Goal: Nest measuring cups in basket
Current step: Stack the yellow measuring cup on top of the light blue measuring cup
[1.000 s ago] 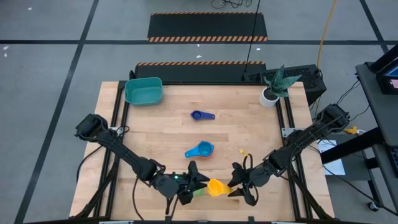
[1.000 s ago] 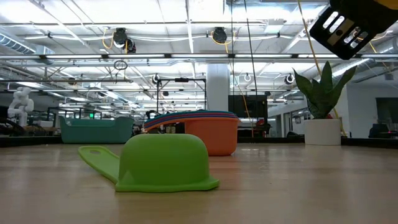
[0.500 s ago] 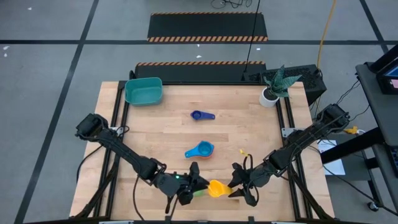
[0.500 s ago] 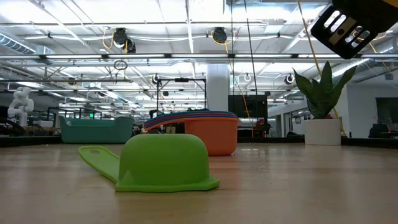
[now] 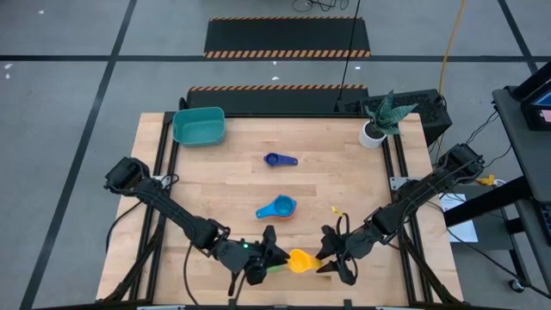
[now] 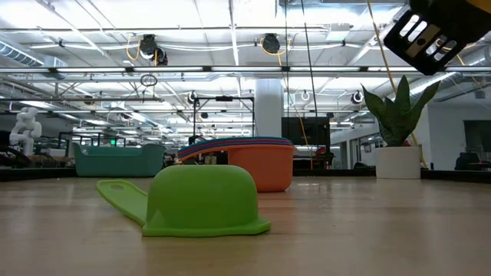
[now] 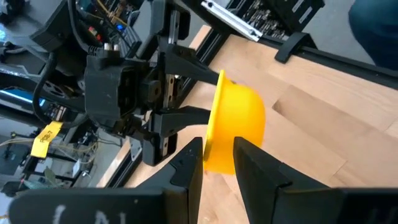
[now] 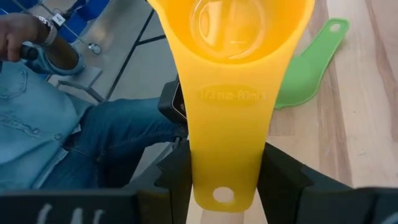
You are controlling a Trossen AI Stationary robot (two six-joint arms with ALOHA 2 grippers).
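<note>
A yellow measuring cup [image 5: 299,260] hangs above the table's near edge between my two grippers. My right gripper [image 5: 325,256] is shut on its handle and my left gripper [image 5: 277,256] is closing on its bowl. A green cup [image 6: 201,201] lies mouth down on the table just below them, handle flat on the wood. A stack of nested cups [image 5: 277,207], light blue on top and orange outermost, stands mid-table. One dark blue cup [image 5: 280,159] lies farther back. The teal basket [image 5: 199,126] stands at the far left corner. My left gripper is closing on the bowl's wall [image 7: 219,163] at the side away from the handle, one finger on the open side and one on the rounded outside. It comes in nearly level from the table's left. The cup is clear of the table, its rim on edge. My right gripper pinches the flat handle [image 8: 205,162] near its free end, a finger on each long edge. It comes from the table's right, along the handle and slanting a little down. The cup's mouth [image 8: 236,37] faces this wrist camera, clear of the table.
A white plant pot [image 5: 374,131] stands at the far right corner. A small yellow tag hangs on my right arm's cable. A person in denim [image 8: 56,124] sits beyond the table's near edge. Bare wood lies between the stack and the basket.
My left gripper has turned a little at the wrist and its fingers have drawn closer together around the yellow cup's bowl. My right gripper and the cup have kept still, as has the green cup.
</note>
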